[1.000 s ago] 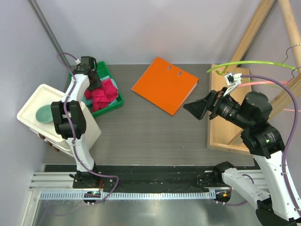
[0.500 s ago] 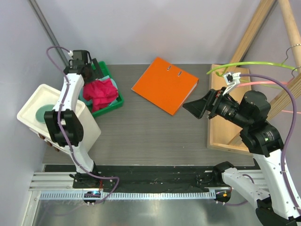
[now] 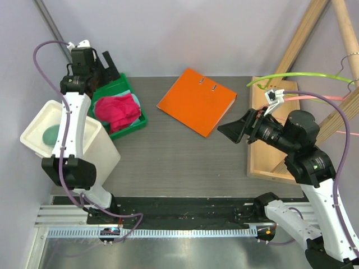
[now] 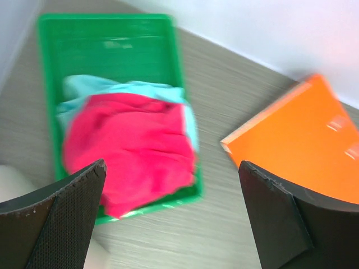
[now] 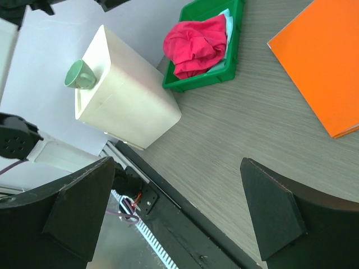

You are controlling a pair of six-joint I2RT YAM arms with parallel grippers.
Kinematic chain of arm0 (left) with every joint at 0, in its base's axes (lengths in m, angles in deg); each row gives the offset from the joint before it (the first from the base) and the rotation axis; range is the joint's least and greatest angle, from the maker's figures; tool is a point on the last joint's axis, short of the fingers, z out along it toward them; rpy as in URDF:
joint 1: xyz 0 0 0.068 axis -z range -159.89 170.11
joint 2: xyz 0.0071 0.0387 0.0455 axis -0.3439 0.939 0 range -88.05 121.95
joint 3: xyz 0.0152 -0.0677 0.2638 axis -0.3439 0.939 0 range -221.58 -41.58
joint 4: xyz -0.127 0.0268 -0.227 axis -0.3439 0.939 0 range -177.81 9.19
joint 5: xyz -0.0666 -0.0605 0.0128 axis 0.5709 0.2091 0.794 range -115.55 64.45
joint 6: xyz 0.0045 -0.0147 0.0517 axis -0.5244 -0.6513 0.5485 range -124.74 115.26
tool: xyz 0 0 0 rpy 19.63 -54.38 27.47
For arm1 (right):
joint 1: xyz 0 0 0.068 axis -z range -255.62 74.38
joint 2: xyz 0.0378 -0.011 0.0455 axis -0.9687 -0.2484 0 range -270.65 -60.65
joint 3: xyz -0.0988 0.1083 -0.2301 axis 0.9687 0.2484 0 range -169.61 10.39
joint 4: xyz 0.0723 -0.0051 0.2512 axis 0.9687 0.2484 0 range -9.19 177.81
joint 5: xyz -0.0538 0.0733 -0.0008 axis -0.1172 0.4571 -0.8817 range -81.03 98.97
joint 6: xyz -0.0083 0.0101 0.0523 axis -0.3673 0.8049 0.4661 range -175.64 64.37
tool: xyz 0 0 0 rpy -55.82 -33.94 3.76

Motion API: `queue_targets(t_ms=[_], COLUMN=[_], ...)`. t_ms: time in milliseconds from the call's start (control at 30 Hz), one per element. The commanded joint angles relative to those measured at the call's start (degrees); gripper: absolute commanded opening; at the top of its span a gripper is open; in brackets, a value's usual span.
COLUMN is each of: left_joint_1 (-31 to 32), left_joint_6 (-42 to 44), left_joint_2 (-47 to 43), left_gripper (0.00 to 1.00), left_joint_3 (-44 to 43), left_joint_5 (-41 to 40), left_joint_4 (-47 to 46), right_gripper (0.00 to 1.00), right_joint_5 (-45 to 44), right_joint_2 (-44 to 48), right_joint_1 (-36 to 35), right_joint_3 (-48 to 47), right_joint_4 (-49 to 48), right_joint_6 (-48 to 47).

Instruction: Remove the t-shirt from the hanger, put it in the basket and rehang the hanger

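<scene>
A red t-shirt (image 3: 118, 110) lies crumpled in the green bin (image 3: 141, 119) at the back left, on top of a pale blue cloth (image 4: 84, 87). My left gripper (image 3: 107, 64) hovers open above the bin's far end, holding nothing; in the left wrist view its gripper (image 4: 172, 165) frames the red t-shirt (image 4: 129, 148) below. A green hanger (image 3: 291, 77) and a pink hanger (image 3: 322, 99) hang bare on the wooden rack at the right. My right gripper (image 3: 231, 129) stands open in mid-air left of the rack, empty (image 5: 176, 161).
An orange binder (image 3: 196, 101) lies flat at the back centre. A white box (image 3: 95, 148) with a green cup (image 3: 52, 135) on it stands at the left. The wooden rack's base (image 3: 268, 140) fills the right side.
My left gripper has opened and lifted up and back from the bin, leaving the red t-shirt lying in it. The right arm has barely moved.
</scene>
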Motion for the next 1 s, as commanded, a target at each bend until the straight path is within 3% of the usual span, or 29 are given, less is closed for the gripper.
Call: queue_targets(t_ms=[0,200,433,600,733,967], left_joint_1=[8.71,28.14,47.99,51.18,52.5,52.5], left_joint_6=[-0.29,-4.23,-11.8,-17.86,-23.66,-31.57], left_joint_2=[-8.15,-17.28,-35.46,-49.19,-61.76,-87.33], left_gripper=[1.0,0.99,0.99,1.0,1.0,1.0], left_joint_3=[2.98,15.8,48.03,64.23,76.62,97.37], left_joint_5=[8.81,8.1,7.49,13.97,14.35,15.49], left_joint_4=[-3.7,-10.46,-25.23,-31.37,-32.18,-35.53], right_gripper=[1.0,1.0,1.0,1.0,1.0,1.0], right_joint_5=[0.52,1.31,3.16,4.12,2.72,0.53], right_joint_2=[1.0,4.42,10.93,15.58,19.98,26.92], right_joint_1=[0.24,0.24,0.24,0.24,0.24,0.24], right_joint_3=[1.09,5.65,15.93,28.14,39.99,59.87], right_joint_4=[-1.54,-1.54,-1.45,-3.73,-9.09,-29.88], right_joint_6=[1.56,3.23,6.56,11.03,15.43,24.75])
